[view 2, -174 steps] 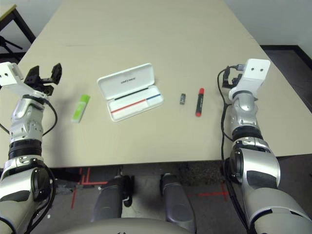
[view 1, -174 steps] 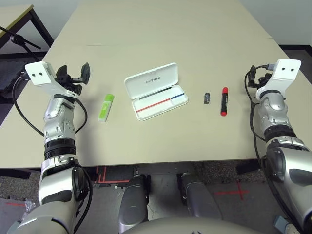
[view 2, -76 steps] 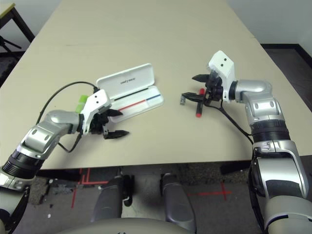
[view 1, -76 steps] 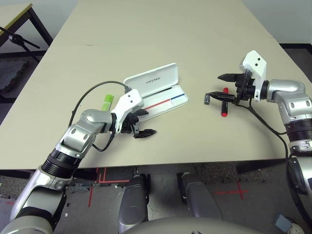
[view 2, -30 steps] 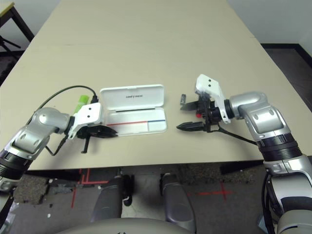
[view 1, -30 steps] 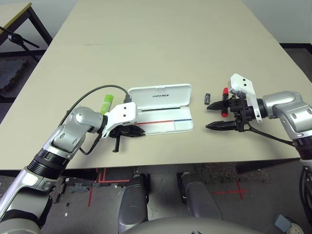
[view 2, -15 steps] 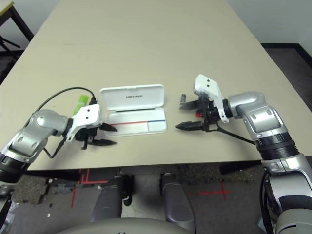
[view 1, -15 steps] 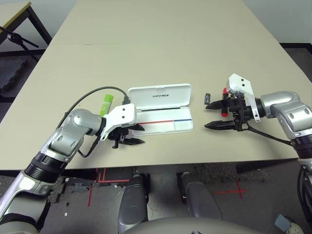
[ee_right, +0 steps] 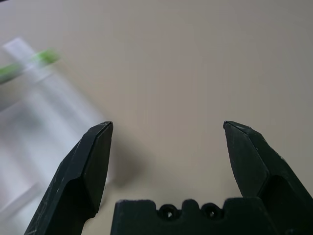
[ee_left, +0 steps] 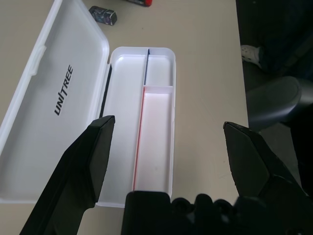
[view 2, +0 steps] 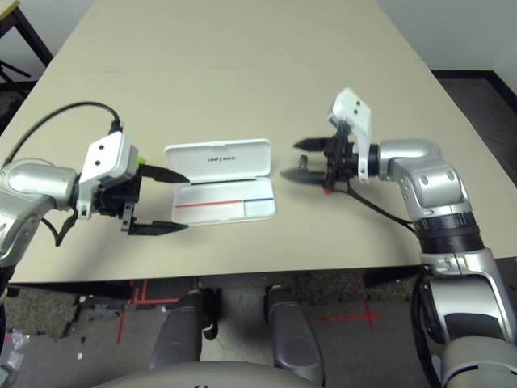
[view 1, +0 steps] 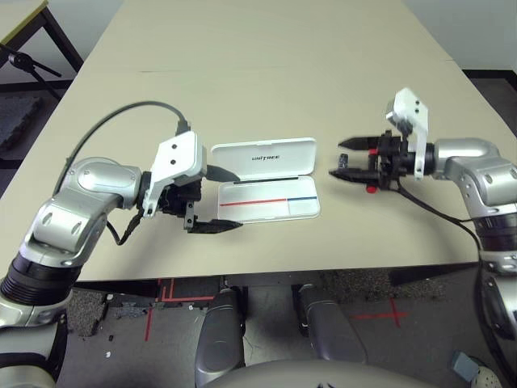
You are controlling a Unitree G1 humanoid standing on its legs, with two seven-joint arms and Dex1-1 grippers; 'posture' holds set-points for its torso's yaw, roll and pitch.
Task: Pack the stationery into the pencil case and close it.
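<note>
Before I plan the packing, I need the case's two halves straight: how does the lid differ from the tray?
The lid is plain with dark UNITREE lettering; the tray has a divider wall and a red-and-blue line. The lid lies farther from the robot, the tray nearer. Both are white, round-cornered and empty.

I see the pencil case [view 1: 266,179] lying open near the table's [view 1: 266,73] front edge, left gripper [view 1: 218,199] spread beside its left end, right gripper [view 1: 346,158] spread beside its right end.
</note>
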